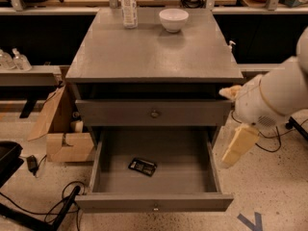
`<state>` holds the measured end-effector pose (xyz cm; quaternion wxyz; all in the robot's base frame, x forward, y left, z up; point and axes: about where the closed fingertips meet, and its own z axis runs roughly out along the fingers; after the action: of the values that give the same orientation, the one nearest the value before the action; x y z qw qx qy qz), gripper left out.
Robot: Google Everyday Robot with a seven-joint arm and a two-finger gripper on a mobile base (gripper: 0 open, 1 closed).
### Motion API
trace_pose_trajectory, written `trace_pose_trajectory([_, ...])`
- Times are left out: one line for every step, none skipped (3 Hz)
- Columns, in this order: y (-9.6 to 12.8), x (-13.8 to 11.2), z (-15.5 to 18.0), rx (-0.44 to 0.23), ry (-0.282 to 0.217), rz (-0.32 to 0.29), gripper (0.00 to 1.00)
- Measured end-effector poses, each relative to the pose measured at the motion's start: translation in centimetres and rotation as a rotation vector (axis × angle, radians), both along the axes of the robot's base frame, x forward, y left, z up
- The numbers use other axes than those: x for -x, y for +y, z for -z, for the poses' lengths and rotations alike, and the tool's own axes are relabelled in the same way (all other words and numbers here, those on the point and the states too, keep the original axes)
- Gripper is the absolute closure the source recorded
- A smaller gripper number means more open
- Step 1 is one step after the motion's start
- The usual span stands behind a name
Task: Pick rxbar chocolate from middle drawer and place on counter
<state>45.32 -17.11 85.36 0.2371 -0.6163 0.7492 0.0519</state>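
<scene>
The rxbar chocolate (143,166) is a small dark flat bar lying on the floor of the middle drawer (154,202), left of centre. The drawer is pulled fully out at the bottom of the grey cabinet. The counter (154,52) is the cabinet's flat grey top. My gripper (238,144), cream-coloured on a white arm, hangs in the air just outside the drawer's right side, above the floor and well right of the bar. It holds nothing that I can see.
A white bowl (173,19) and a clear water bottle (128,6) stand at the back of the counter. The drawer above (154,113) is closed. A cardboard box (62,141) and black cables (57,201) lie on the floor to the left.
</scene>
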Motion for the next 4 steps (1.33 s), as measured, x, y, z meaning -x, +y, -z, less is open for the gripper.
trace_pose_trajectory([1.8,0.0,6.1,-0.118,-0.027,-0.042,0.0])
trace_pose_trajectory([3.3,-3.3,9.2,-0.211,-0.114,-0.047,0.0])
trace_pose_trajectory([3.2,-3.8,9.3,-0.21,-0.129,-0.038,0.0])
trace_pose_trajectory([4.0,-4.1,10.3,-0.226,-0.126,-0.05,0.0])
